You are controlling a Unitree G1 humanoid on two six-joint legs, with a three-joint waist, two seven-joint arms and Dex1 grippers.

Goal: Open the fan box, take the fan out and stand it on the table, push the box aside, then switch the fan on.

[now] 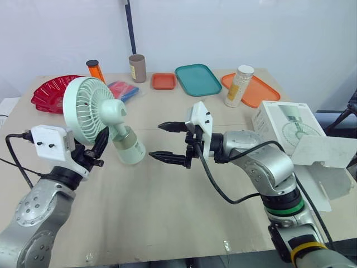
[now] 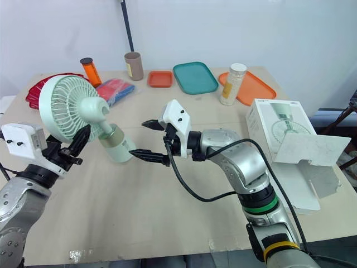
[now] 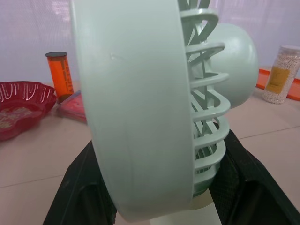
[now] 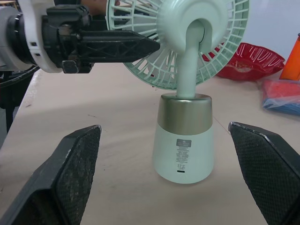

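tiny print on fan (image 4: 184,110) base illegible

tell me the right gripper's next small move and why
Probably ease the right gripper forward around the fan's base: it is open and lined up with the base but short of it, while the left gripper clamps the tilted fan's cage.

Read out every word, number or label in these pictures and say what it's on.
Nothing is legible.
Grey label on the fan base: too small to read.
Printing on the fan box: too small to read.
Yellow label on the jar: blurred.
Label on the brown can: blurred.
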